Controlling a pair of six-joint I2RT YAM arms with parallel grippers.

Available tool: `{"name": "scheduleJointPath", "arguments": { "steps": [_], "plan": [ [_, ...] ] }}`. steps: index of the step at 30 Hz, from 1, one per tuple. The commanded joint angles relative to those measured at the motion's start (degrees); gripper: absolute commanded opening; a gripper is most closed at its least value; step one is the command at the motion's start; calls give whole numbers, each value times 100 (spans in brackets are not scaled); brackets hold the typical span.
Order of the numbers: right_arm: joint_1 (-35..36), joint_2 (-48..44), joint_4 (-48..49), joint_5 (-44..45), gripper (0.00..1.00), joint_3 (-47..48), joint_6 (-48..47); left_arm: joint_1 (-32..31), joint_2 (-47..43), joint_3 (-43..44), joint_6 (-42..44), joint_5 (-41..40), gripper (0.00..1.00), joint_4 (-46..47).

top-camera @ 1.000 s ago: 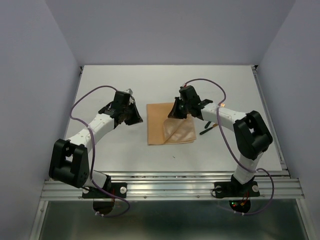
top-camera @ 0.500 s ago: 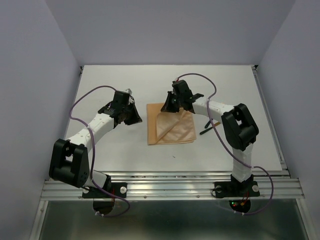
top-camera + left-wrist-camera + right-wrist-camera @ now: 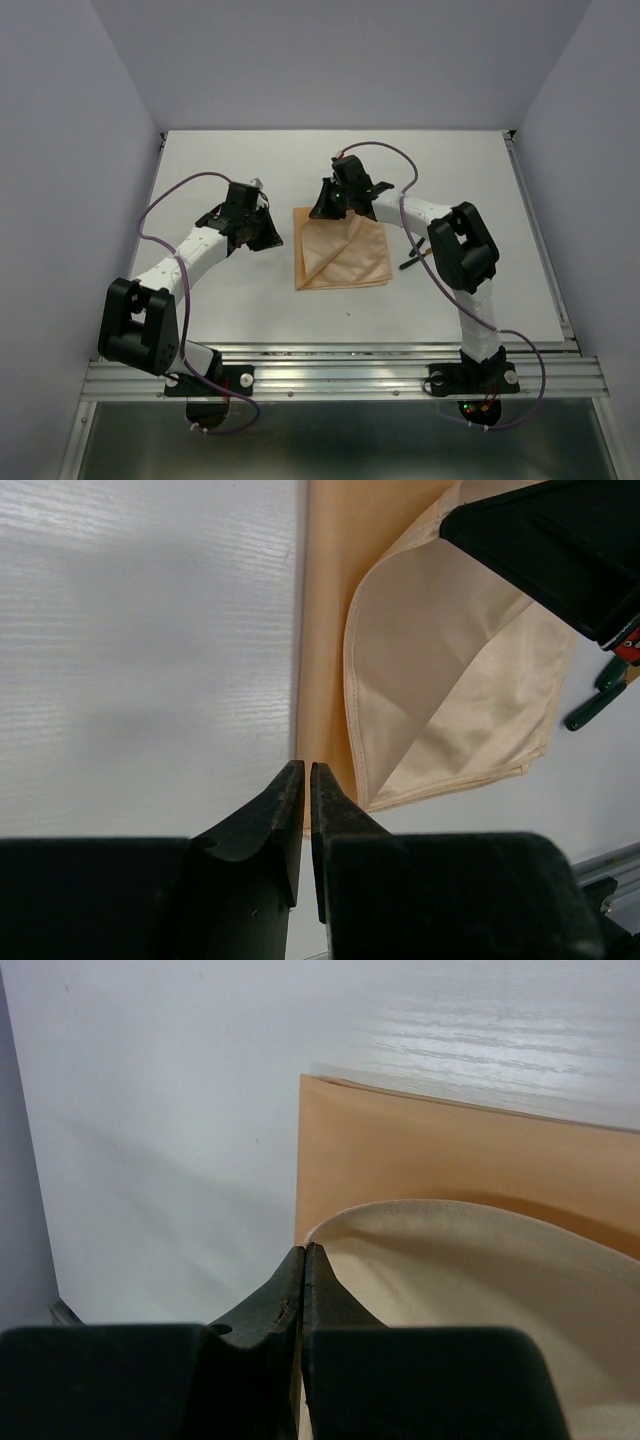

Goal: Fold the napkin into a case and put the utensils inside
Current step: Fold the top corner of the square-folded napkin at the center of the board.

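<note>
Over the napkin (image 3: 350,265)'s far edge, my right hand (image 3: 304,1250) pinches its limp, light flap by the hem; my left hand (image 3: 303,768), barely parted, holds nothing.

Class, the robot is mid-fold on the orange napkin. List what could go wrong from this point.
1. The right gripper pinches only a thin edge of the napkin, so the cloth may slip out.
2. The left gripper pins nothing down, so the whole napkin might drag sideways.
3. The right arm passes close by the utensils and could knock them.
</note>
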Motion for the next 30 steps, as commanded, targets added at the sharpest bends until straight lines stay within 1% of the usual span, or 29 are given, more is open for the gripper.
{"name": "scheduleJointPath", "arguments": {
  "steps": [1, 10, 22, 30],
  "plan": [
    [131, 175, 104, -86, 1, 474, -100, 41, -211, 102, 39, -37, 19, -19],
    [131, 395, 33, -68, 1, 695, -135, 59, -290, 41, 22, -37, 19, -19],
    [131, 474, 77, 354, 1, 747, 31, 67, -317, 23, 22, -20, 19, -37],
    [131, 588, 95, 451, 1, 844, 84, 68, -325, 23, 30, -29, 19, -54]
  ]
}}
